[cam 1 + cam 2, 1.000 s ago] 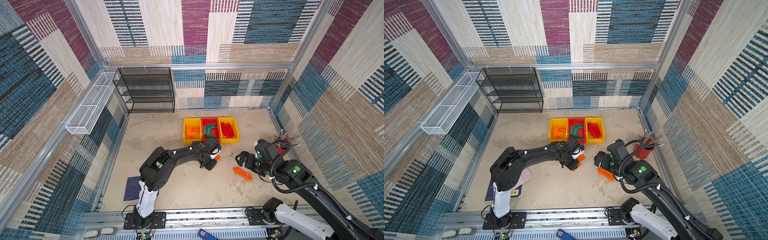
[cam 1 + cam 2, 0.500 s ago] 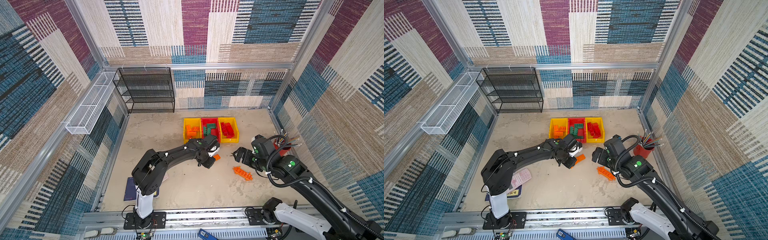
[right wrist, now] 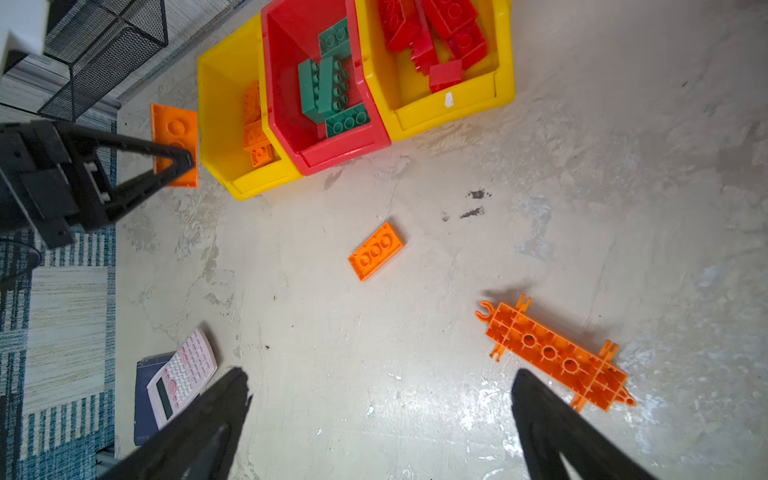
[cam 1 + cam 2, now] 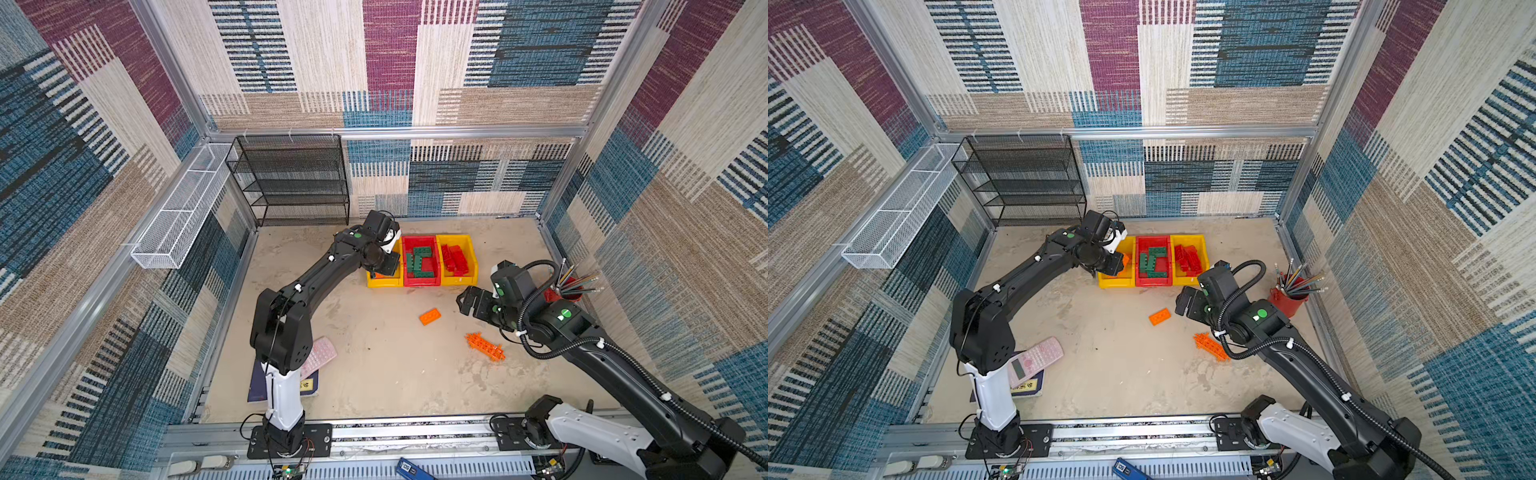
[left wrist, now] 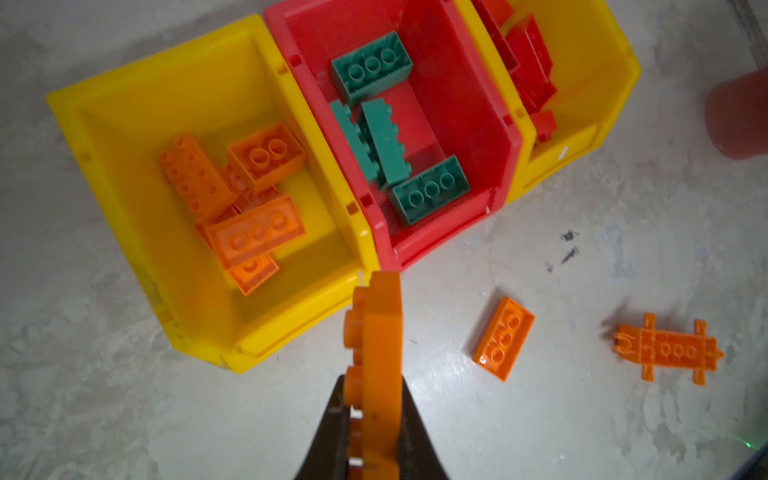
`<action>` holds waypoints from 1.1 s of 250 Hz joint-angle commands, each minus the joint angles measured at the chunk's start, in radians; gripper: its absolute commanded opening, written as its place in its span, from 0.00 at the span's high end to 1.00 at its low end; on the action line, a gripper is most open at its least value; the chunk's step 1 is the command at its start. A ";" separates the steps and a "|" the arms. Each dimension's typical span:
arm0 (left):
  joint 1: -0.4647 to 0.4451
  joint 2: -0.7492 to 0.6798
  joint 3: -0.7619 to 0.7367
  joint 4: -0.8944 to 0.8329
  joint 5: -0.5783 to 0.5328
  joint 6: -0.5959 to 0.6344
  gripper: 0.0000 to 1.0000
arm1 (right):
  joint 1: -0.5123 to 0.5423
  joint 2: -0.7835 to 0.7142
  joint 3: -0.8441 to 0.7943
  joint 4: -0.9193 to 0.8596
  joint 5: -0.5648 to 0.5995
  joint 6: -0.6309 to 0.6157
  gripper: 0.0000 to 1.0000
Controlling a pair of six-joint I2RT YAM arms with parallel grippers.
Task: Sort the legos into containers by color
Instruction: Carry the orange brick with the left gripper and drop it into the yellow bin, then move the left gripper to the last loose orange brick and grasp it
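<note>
My left gripper (image 5: pixel 374 399) is shut on a flat orange lego (image 5: pixel 376 332), held on edge just in front of the left yellow container (image 5: pixel 166 95). That container holds several orange legos (image 5: pixel 249 199). The red container (image 5: pixel 457 83) has green legos (image 5: pixel 386 137), and the right yellow container (image 3: pixel 449 112) has red legos (image 3: pixel 436 25). A loose orange brick (image 4: pixel 429 316) and the spiky orange lattice piece (image 4: pixel 485 347) lie on the floor. My right gripper (image 3: pixel 380 399) hangs open above the floor between them, with nothing in it.
A pink calculator (image 4: pixel 1036 359) lies on a dark booklet near the left arm's base. A red pencil cup (image 4: pixel 1287 299) stands by the right wall. A black wire shelf (image 4: pixel 291 183) and a white wire basket (image 4: pixel 178 212) are at the back left.
My left gripper has risen from the floor with the flat orange lego and swung back-left to the left yellow container. The right gripper has drifted slightly toward the containers, still open.
</note>
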 commanded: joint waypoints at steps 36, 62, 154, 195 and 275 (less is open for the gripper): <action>0.050 0.224 0.280 -0.128 -0.095 -0.010 0.87 | -0.010 0.054 0.027 0.057 0.001 -0.034 0.00; 0.058 0.285 0.356 -0.158 -0.155 -0.018 0.87 | -0.027 0.084 0.043 0.051 0.005 -0.045 0.00; 0.072 0.414 0.552 -0.210 -0.169 -0.024 0.29 | -0.083 0.167 0.116 0.026 -0.018 -0.088 0.00; 0.062 0.330 0.462 -0.178 -0.192 -0.034 0.29 | -0.086 0.172 0.141 -0.009 -0.017 -0.110 0.00; -0.058 -0.050 -0.089 0.148 -0.207 0.047 0.27 | -0.086 0.087 0.108 -0.037 -0.035 -0.118 0.00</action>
